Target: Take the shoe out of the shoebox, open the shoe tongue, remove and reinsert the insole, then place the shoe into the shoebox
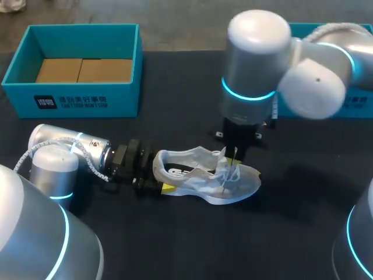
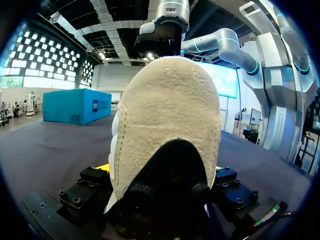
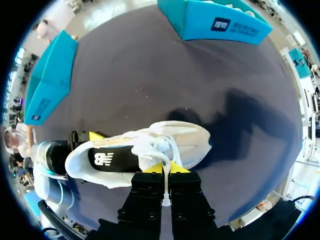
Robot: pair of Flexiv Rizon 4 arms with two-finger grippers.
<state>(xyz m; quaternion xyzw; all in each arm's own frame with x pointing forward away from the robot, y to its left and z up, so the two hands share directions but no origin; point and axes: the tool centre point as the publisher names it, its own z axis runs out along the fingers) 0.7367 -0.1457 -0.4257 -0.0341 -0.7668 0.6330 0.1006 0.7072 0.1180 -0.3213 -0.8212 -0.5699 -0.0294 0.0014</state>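
Observation:
A white mesh shoe [image 1: 201, 179] stands upright on the dark table, heel toward my left arm. A black insole [image 3: 107, 159] shows inside its opening. My left gripper [image 1: 163, 175] holds the heel from both sides, and in the left wrist view the heel [image 2: 167, 115] fills the space between its fingers. Over the tongue and laces my right gripper [image 1: 236, 153] points straight down. Its yellow tips [image 3: 164, 169] are shut on a white shoelace [image 3: 164, 187], which runs up from the lacing. The teal shoebox [image 1: 81, 99] at the back left holds only brown cardboard.
A second teal box [image 1: 356, 104] stands at the back right, partly behind my right arm. Both boxes show in the right wrist view, one [image 3: 47, 75] beyond the heel side and one [image 3: 220, 22] far ahead. Bare dark tabletop [image 1: 233, 245] lies in front of the shoe.

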